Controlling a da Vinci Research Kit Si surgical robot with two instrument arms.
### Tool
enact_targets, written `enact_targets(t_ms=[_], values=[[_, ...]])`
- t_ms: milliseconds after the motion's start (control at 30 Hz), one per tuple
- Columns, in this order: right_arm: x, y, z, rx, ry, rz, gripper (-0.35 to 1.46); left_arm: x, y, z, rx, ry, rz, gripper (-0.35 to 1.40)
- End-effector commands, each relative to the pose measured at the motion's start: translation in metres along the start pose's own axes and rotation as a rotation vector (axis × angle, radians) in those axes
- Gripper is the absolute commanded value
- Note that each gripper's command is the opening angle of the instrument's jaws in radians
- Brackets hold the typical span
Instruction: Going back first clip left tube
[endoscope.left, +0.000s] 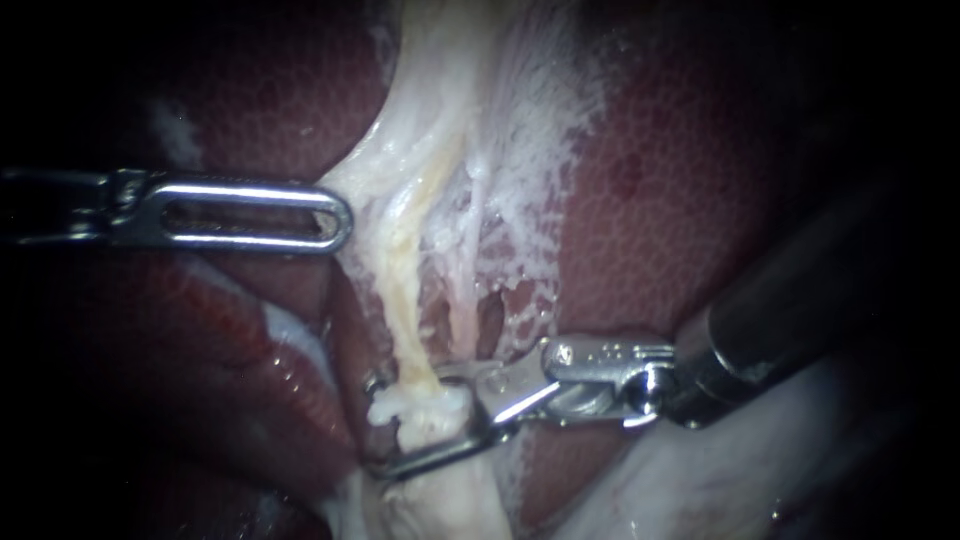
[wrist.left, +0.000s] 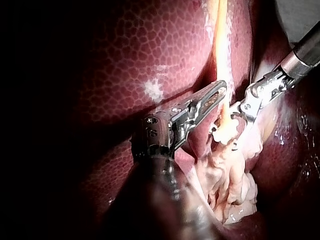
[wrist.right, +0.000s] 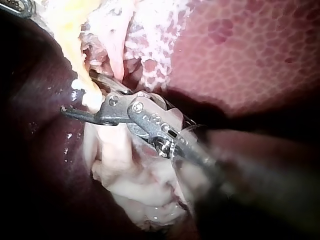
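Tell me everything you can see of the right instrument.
The right instrument comes in from the right. It has a dark shaft, then a shiny silver metal wrist with small pins, and ends in two thin jaws. The jaws stand open, one on each side of the pale yellow tube, and a white clip closed across the tube sits in the gap. The red-brown liver lies behind it.

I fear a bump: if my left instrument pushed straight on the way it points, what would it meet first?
The left instrument would likely meet the pale tissue at its tip, then the yellowish tube just beyond; depth is unclear.
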Motion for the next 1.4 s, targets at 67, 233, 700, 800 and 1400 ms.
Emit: enact_targets(t_ms=[67, 233, 700, 800, 1400], values=[[0.0006, 0.0002, -0.0012, -0.010, 0.002, -0.027, 0.60, 0.0000, 0.0000, 0.0000, 0.000, 0.000, 0.000, -0.35], [0.0017, 0.0006, -0.0041, -0.028, 0.008, -0.059, 0.60, 0.0000, 0.0000, 0.0000, 0.000, 0.000, 0.000, -0.35], [0.0027, -0.0013, -0.0109, -0.014, 0.010, -0.060, 0.60, 0.0000, 0.0000, 0.0000, 0.000, 0.000, 0.000, -0.35], [0.0030, -0.0017, -0.0127, -0.015, 0.011, -0.057, 0.60, 0.0000, 0.0001, 0.0000, 0.000, 0.000, 0.000, -0.35], [0.0086, -0.0037, -0.0216, -0.070, 0.044, -0.061, 0.60, 0.0008, 0.0010, 0.0005, 0.000, -0.001, 0.006, -0.35]])
